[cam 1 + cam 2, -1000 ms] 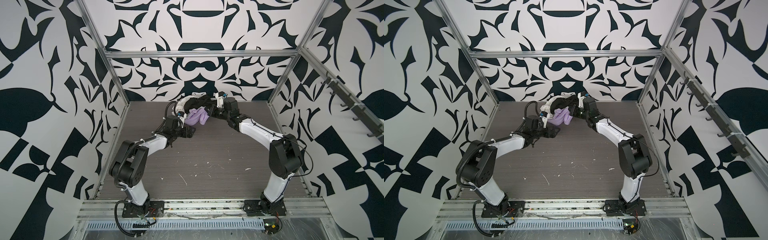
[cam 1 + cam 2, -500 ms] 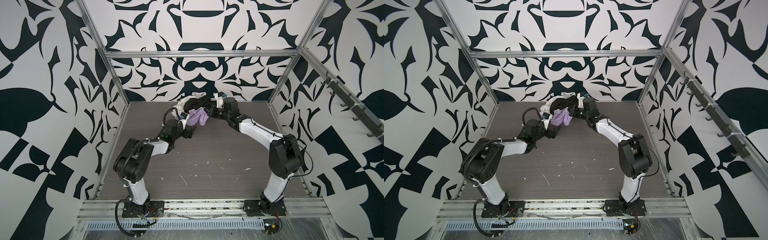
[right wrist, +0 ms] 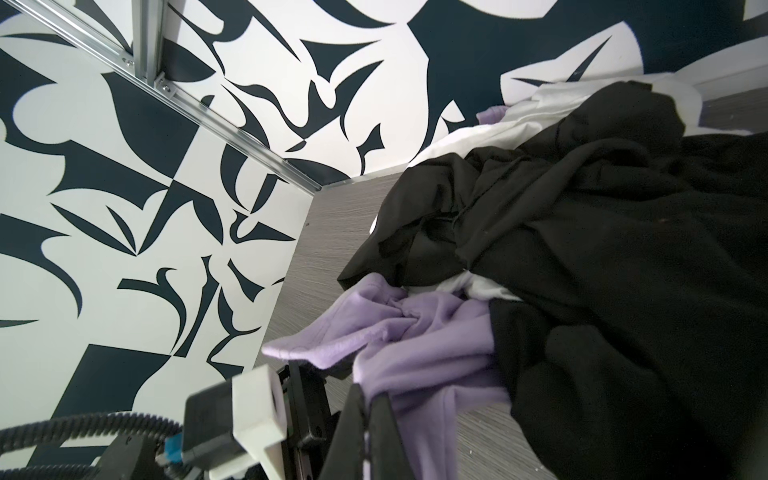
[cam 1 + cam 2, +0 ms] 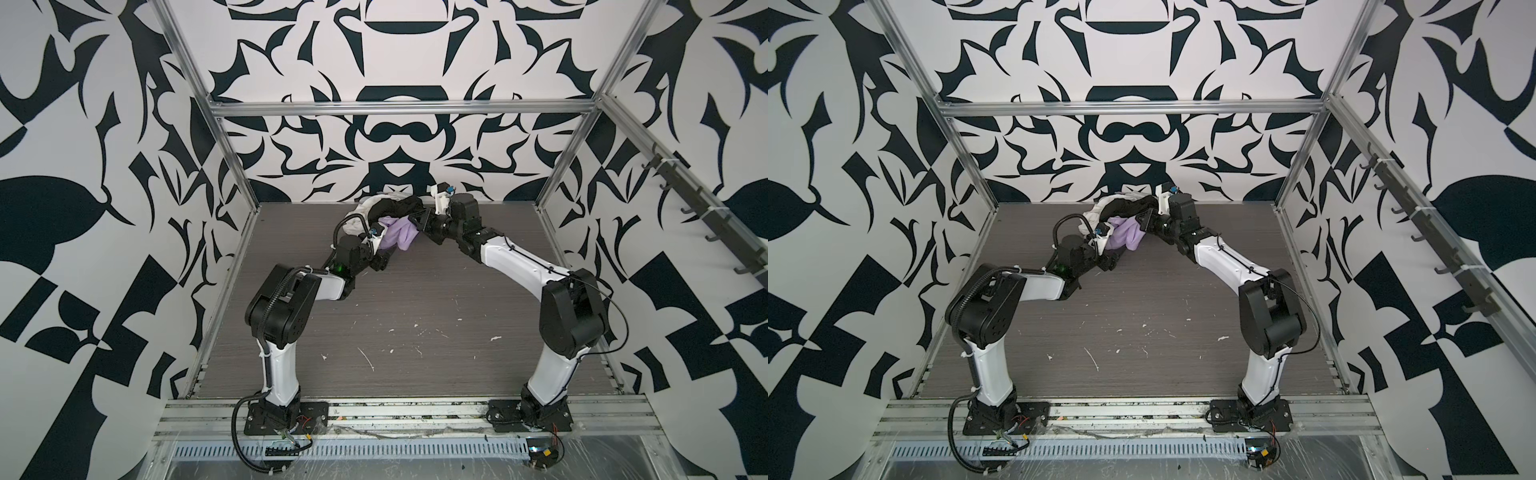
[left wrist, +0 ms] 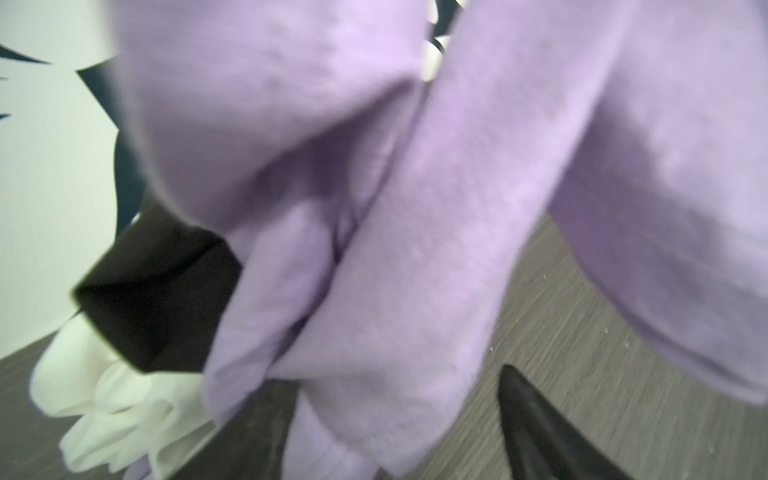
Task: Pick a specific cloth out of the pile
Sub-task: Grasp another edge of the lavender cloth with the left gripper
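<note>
Fleecy lavender cloth, crumpled black garment

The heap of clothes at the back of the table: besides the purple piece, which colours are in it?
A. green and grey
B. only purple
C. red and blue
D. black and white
D: in the right wrist view a black garment and a white garment lie bunched against the purple cloth.

Blurred in the left wrist view, the lavender cloth ran off the frame's edges and hung between the still open fingers of the left hand. In both top views the black garment covered most of the white garment, and the right hand's tips were lost against it.
</note>
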